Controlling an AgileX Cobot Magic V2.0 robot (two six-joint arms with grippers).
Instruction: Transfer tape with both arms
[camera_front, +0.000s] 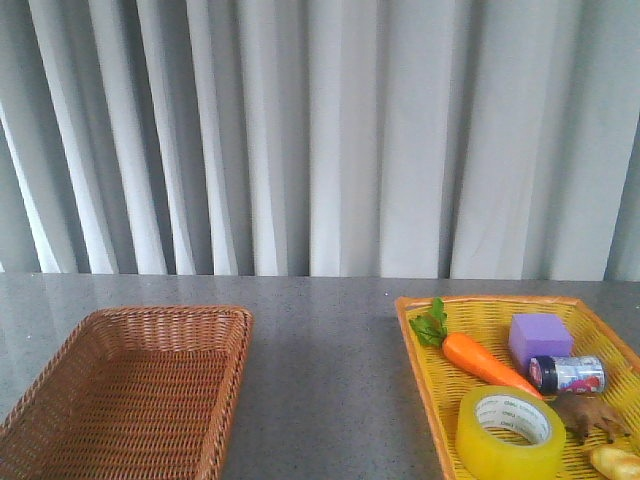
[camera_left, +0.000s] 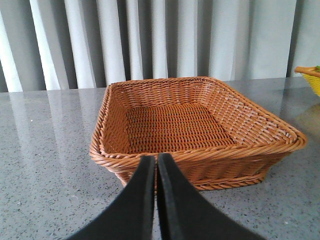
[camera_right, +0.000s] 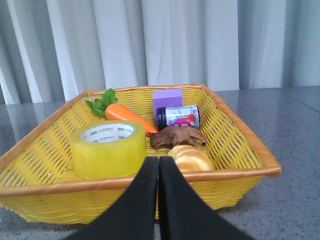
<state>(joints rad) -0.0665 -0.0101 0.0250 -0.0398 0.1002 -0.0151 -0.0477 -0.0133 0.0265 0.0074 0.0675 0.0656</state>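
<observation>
While our right gripper (camera_right: 159, 167) sits pressed together just outside the near rim of the yellow tray (camera_right: 240, 137), it cannot straddle the tape (camera_right: 107, 148); we judge it must spread first or it will only shove the roll. The tape lies flat in the tray's near left part, with the carrot (camera_right: 125, 116) just beyond it, so a wide approach may nudge that. Our left gripper (camera_left: 156, 165) is likewise closed, facing the brown basket (camera_left: 280, 135) across the tabletop (camera_front: 330, 380).
</observation>
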